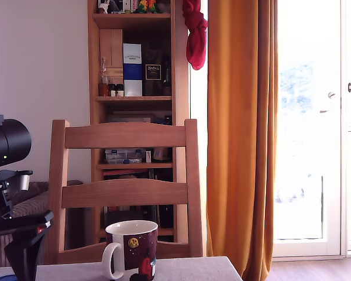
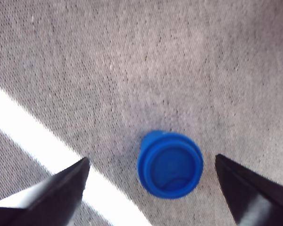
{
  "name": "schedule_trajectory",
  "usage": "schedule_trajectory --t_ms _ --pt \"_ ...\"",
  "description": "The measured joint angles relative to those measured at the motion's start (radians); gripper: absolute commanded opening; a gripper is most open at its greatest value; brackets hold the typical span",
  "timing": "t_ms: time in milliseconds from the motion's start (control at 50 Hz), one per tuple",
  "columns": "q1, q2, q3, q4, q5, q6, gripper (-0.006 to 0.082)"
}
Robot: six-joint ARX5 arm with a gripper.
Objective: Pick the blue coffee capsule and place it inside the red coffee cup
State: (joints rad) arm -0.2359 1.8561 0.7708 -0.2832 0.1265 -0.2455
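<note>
The arm [image 1: 6, 202] is black nearly all over. Up top it has a fat round part [image 1: 9, 142], like a tin can, with a tiny green light [image 1: 4, 157] (just a dot). Lower down are a grey piece [image 1: 24, 181], a small red spot [image 1: 41, 229] and two black pointed fingers [image 2: 56, 195].

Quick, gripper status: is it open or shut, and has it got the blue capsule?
Gripper: open, holding nothing. The blue coffee capsule lies on the grey cloth between its fingers, touching neither.
</note>
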Motion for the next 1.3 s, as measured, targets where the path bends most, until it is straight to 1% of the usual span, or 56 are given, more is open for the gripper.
schedule_trajectory --t_ms 80,120,160,260,380,480,620,800,920,1040,1140,1300 --pt "0.000 0.000 0.002 0.000 -0.002 0.014 0.0451" --pt "0.000 0.000 0.002 0.000 -0.002 0.022 0.0382" --pt "0.000 0.000 0.002 0.004 0.002 0.027 0.0350" --pt "0.000 0.000 0.002 0.022 0.011 0.038 0.0328" --pt "0.000 0.000 0.002 0.025 0.011 0.040 0.0231" --pt "0.000 0.000 0.002 0.025 0.011 0.040 0.0225" --pt "0.000 0.000 0.002 0.027 0.011 0.041 0.0158" --pt "0.000 0.000 0.004 0.049 0.013 0.041 0.0147" --pt "0.000 0.000 0.026 0.043 0.041 0.041 0.0147" --pt "0.000 0.000 0.096 0.016 0.087 0.041 0.0147" --pt "0.000 0.000 0.186 -0.008 0.130 0.040 0.0147" --pt "-0.014 0.000 0.313 -0.032 0.164 0.039 0.0147"
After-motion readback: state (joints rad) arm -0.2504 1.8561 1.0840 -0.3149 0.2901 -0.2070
